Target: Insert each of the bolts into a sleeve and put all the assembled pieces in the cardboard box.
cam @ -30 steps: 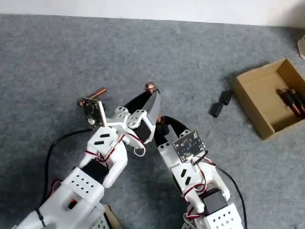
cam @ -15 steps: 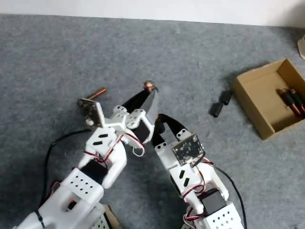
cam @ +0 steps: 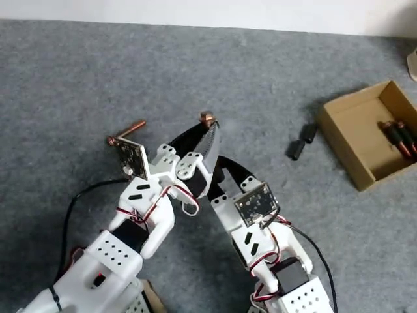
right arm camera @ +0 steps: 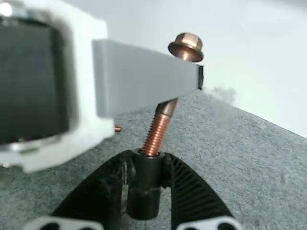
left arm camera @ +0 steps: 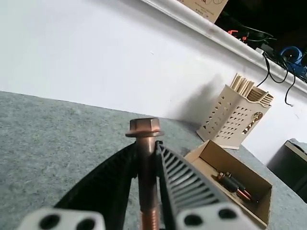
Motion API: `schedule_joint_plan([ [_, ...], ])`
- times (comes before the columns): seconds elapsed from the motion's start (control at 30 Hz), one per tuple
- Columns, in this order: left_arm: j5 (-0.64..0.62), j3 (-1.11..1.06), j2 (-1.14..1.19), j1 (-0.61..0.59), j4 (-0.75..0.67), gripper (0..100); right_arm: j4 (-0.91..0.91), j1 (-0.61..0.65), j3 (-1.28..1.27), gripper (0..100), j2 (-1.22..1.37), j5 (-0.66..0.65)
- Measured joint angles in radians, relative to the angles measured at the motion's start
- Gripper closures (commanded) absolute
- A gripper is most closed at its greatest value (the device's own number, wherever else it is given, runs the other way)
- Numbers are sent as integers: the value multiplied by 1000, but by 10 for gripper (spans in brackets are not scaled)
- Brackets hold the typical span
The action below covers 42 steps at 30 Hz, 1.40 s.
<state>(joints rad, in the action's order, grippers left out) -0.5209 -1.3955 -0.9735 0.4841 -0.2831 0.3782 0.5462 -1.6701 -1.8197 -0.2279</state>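
- The left hand (left arm camera: 146,146) is clamped on a copper bolt (left arm camera: 144,128), well apart from the cardboard box (cam: 339,147); its fingers hide most of the shank.
- The right hand (right arm camera: 146,155), likewise away from the box, grips a black sleeve (right arm camera: 145,184); the bolt's tip sits in its mouth, depth hard to judge.
- Two loose sleeves (cam: 296,150) lie near the box on the desk (cam: 260,78).
- Inside the box lie assembled pieces (cam: 399,137).
- A second bolt (cam: 130,130) lies farthest from the box, one end behind the left arm's camera board (cam: 132,156).
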Motion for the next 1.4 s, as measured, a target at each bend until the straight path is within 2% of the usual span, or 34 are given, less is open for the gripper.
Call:
schedule_joint_plan([
  [0.33, 0, -2, 5, 87, 123, 994, -11, -114, 0, 994, 0, 2],
  [0.7, 6, -25, -11, 95, 163, 987, -11, -124, -2, 994, 0, -2],
  [0.77, 26, -25, -12, 95, 163, 939, -11, -124, -2, 994, 0, -3],
  [0.9, 132, -29, -12, 94, 163, 780, -11, -129, -2, 994, 0, -2],
  [1.0, 129, -48, -9, 92, 167, 702, -11, -147, -2, 994, 2, -2],
  [1.4, 106, -64, -8, 77, 170, 678, -11, -192, -2, 994, 0, -2],
])
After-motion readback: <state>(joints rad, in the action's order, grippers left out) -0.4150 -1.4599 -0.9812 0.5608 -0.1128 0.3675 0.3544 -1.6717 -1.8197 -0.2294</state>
